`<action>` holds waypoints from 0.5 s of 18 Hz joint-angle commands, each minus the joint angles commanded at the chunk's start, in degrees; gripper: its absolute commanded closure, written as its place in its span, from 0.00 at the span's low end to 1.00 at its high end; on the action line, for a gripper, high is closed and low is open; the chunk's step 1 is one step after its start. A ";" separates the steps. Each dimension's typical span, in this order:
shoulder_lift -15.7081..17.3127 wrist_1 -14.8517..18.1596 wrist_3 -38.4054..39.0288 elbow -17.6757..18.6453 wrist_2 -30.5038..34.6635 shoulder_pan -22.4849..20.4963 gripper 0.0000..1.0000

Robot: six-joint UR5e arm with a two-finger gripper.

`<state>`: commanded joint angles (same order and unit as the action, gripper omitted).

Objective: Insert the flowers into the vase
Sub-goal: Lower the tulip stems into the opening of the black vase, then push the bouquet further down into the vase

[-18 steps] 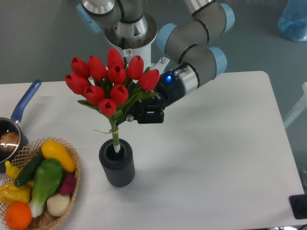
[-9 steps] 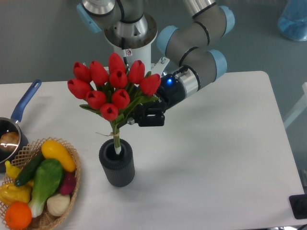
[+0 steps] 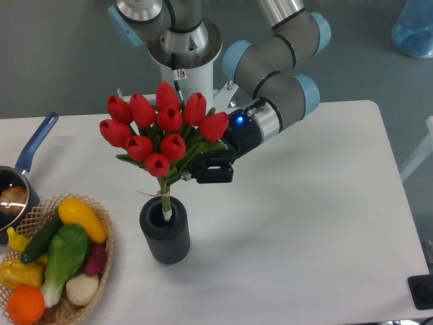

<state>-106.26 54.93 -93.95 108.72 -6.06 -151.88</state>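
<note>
The flowers, a bunch of red tulips with green leaves, stand tilted over the vase, a short dark ribbed cylinder on the white table. Their bound stem ends reach down into the vase's mouth. My gripper is shut on the flowers at the leafy part just under the buds, coming in from the right. The fingers are partly hidden behind the leaves.
A wicker basket of vegetables stands at the front left, close to the vase. A dark pan with a blue handle sits at the left edge. The robot's base rises behind the bunch.
The gripper and the bunch have shifted slightly right and down, and the stems sit a little deeper in the vase's mouth.
</note>
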 joint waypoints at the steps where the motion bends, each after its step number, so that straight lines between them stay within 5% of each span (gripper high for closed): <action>1: 0.00 0.00 0.00 0.18 0.00 0.00 0.79; 9: 0.00 0.00 -2.11 2.46 0.62 0.09 0.78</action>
<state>-106.26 54.93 -96.06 111.18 -5.45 -151.79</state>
